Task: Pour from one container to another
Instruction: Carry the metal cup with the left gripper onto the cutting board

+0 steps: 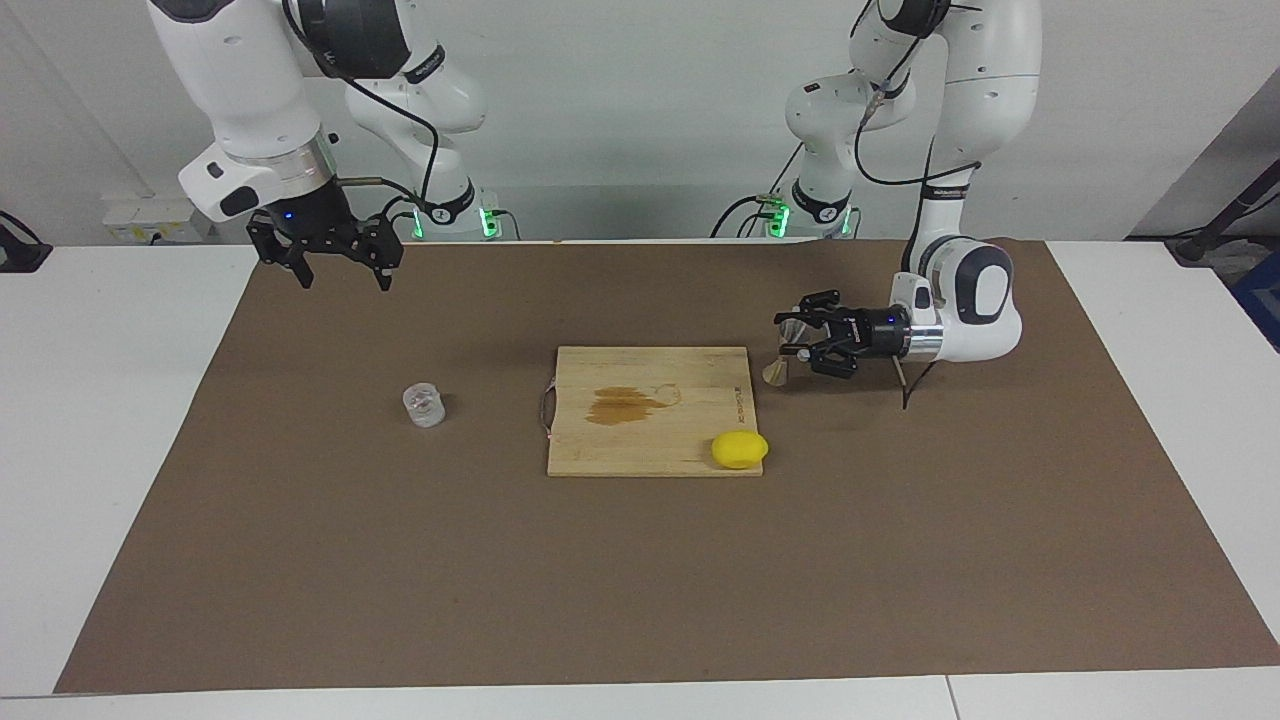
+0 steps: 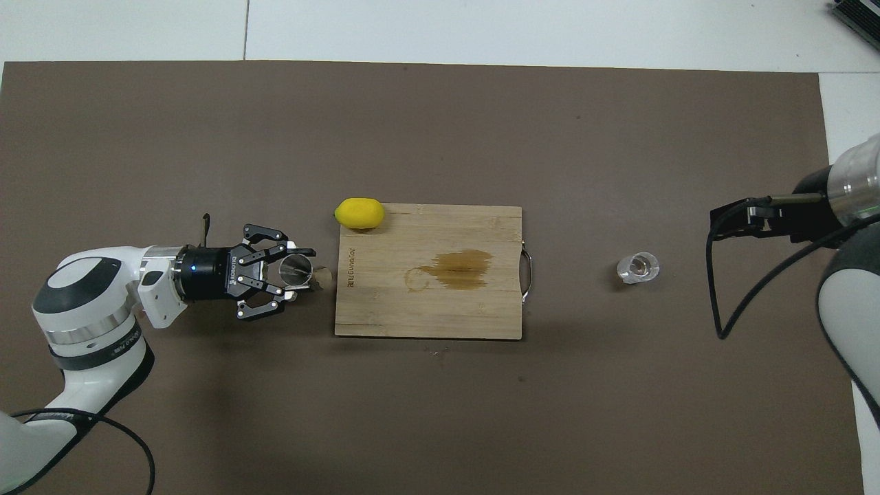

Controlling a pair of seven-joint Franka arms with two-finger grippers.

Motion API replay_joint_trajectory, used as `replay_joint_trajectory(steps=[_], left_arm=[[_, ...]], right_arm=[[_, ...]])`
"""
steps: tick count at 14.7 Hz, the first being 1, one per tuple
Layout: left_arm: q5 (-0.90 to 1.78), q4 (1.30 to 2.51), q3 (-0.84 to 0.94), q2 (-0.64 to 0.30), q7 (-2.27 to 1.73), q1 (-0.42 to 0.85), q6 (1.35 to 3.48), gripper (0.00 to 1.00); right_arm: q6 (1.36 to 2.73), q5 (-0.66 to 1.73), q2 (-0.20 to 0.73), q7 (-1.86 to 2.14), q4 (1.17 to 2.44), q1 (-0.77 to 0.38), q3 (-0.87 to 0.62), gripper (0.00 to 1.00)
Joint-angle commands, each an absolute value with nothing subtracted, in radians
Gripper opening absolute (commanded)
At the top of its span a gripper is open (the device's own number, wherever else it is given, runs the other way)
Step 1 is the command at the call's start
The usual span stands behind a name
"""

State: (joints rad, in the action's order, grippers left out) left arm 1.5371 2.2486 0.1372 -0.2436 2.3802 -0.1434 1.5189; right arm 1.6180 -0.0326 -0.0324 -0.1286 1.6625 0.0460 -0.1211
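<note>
The left claw is clamped on the metal jigger, carrying it in the air just off the cutting board's edge at the left arm's end. The claw points sideways along the worktop, toward the right arm's end, and the jigger's long axis stands close to upright; one cone mouth shows in the overhead view, held between the fingers.

The glass cup stands upright on the brown mat, beside the board's handle edge, toward the right arm's end of the worktop. So the whole board lies between the held jigger and the cup. That is the relation the coming move turns on: from the left claw the cup lies straight along the worktop's length, with almost no offset toward either long edge, which the overhead view bears out.

The right claw hangs open in the air over the mat at the right arm's end, and it waits there. It is much the nearer of the two to the cup.

My judgement is that either the left arm must cross over the board to bring the jigger to the cup, or the right arm must pick the cup up. A lemon rests at the board's corner nearest the left claw, clear of that path.
</note>
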Motion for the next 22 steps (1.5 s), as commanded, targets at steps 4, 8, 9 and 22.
replay_joint_trajectory(steps=[4,8,9,22], left_arm=[[1.686,2.290,0.123,-0.196,2.350,0.009,1.637,0.29],[1.840,2.287,0.123,-0.202,2.350,0.127,1.718,0.21],[1.873,2.284,0.121,-0.204,2.355,0.156,1.738,0.21],[2.388,2.177,0.123,-0.314,2.611,0.440,2.068,0.24]], right_arm=[[1.623,-0.029,-0.044,-0.115,1.671,0.058,-0.127,1.00],[1.605,-0.031,-0.046,-0.110,1.671,0.064,-0.123,1.00],[1.586,-0.029,-0.049,-0.107,1.671,0.078,-0.123,1.00],[1.805,0.072,-0.012,-0.768,1.884,0.130,-0.126,1.00]])
